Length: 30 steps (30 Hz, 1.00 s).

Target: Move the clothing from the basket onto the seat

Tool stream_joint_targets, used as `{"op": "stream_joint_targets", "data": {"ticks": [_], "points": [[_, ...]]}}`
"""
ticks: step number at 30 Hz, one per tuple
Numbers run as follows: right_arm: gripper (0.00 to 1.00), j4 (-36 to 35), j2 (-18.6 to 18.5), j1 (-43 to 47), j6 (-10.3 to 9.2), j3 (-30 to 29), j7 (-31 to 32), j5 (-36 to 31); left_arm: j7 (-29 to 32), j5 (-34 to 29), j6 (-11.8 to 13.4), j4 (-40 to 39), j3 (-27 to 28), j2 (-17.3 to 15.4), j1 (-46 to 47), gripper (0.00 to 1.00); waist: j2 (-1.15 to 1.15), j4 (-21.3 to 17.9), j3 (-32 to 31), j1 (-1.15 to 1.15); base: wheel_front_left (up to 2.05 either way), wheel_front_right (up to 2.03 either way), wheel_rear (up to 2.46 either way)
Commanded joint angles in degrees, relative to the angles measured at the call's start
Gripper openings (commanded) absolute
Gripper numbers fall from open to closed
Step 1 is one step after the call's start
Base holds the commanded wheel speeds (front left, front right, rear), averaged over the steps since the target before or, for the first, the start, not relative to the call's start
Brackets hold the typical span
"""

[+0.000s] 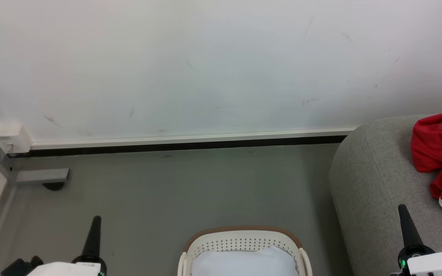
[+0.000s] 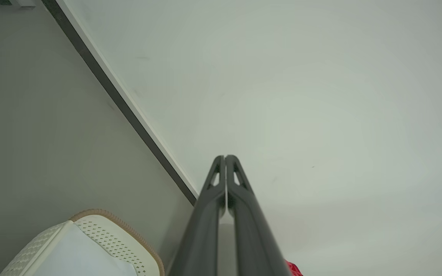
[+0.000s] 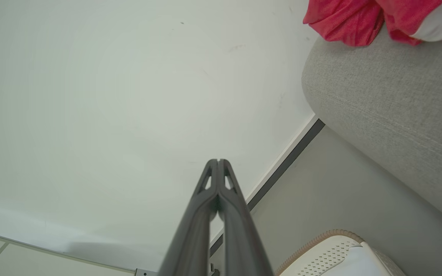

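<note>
Fingers pressed together, gripping nothing: left gripper (image 2: pixel 225 157) and right gripper (image 3: pixel 218 161), flanking basket (image 1: pixel 244 230). Basket holds white cloth (image 1: pixel 244 262). Red clothing (image 1: pixel 437 147) on seat (image 1: pixel 374 176), right of basket.

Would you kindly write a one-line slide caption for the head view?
Red clothing lies on the sofa; the basket holds a white cloth; left gripper and right gripper shut, empty.

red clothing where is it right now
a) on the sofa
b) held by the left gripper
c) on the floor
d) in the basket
a: the red clothing lies heaped on top of the grey sofa, while the basket holds a white cloth.
</note>
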<state>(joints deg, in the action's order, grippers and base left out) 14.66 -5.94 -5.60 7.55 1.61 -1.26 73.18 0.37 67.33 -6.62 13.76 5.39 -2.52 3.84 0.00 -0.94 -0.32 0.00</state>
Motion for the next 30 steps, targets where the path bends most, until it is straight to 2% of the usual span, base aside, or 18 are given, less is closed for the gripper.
{"op": "stream_joint_targets", "data": {"ticks": [1, 30], "points": [[0.0, -0.7, -0.1, -1.1, -0.07, -0.5, 0.3, 1.4, 0.4, 1.8, -0.4, -0.3, 0.3, -0.5, 1.2, 0.0, 0.0, 0.0, 0.0, 0.0, 0.0, 0.0, 0.0], [0.0, -0.6, 0.8, -1.2, -0.1, -3.9, 3.9, 13.7, 4.2, 16.1, -0.8, 0.3, 1.0, -0.5, 2.4, 0.0, 0.0, 0.5, 0.2, 0.0, 0.0, 0.0, 0.0]]}}
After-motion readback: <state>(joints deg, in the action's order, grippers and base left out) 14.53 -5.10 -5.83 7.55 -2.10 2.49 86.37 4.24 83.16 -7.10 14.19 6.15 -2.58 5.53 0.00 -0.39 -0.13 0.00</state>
